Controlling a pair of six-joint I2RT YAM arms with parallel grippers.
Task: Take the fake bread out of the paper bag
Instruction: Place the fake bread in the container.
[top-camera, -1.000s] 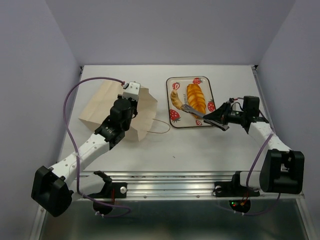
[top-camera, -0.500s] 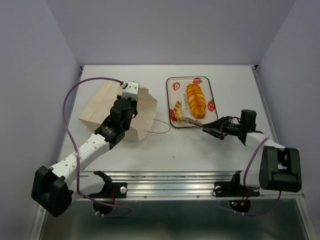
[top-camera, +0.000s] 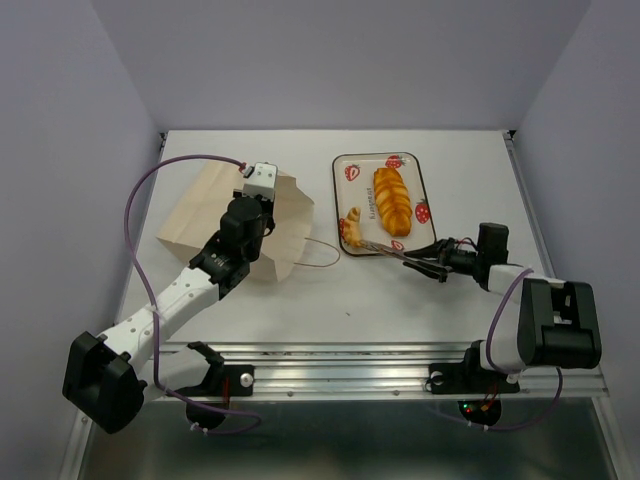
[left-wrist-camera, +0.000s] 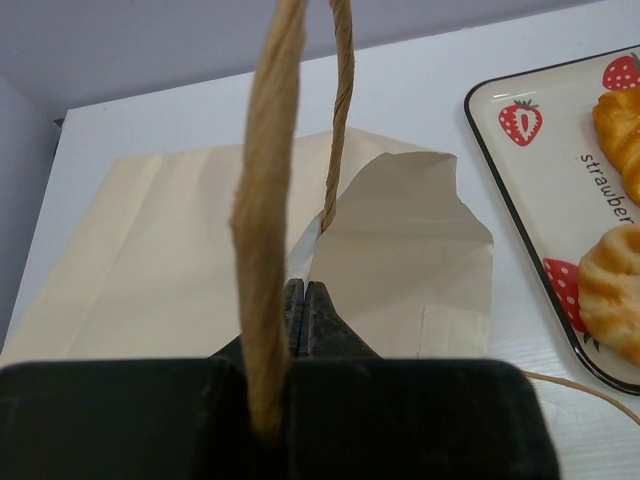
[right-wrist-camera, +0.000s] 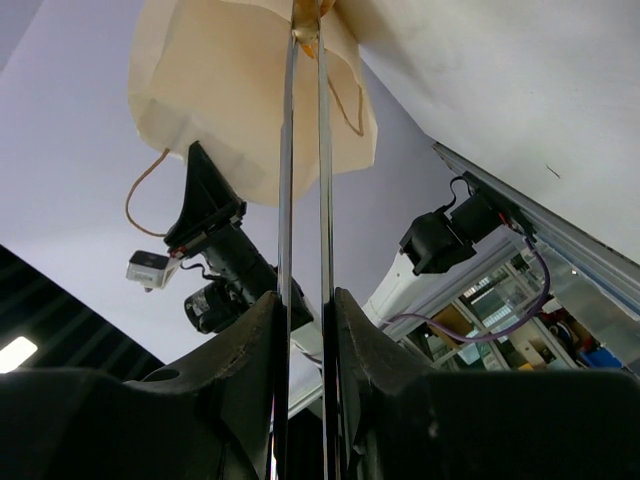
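The paper bag (top-camera: 225, 215) lies flat at the left, its mouth facing the tray. My left gripper (top-camera: 250, 218) is over the mouth and shut on the bag's upper edge (left-wrist-camera: 380, 230); a cord handle (left-wrist-camera: 268, 200) hangs across the left wrist view. The long loaf (top-camera: 390, 200) and one croissant (top-camera: 352, 228) lie on the strawberry tray (top-camera: 418, 190). My right gripper (top-camera: 432, 263) is shut on metal tongs (top-camera: 392, 249). The tong tips reach the croissant at the tray's near left corner and seem to pinch it (right-wrist-camera: 307, 25). No other croissant shows.
The bag's second cord handle (top-camera: 322, 255) lies loose on the table between bag and tray. The tray edge (left-wrist-camera: 510, 190) is close to the right of the bag's mouth. Grey walls enclose the table at the left, back and right.
My right arm has dropped low and drawn back toward the near edge with the tongs. The tongs have lowered the croissant to the tray's near left corner. The left arm has not moved.
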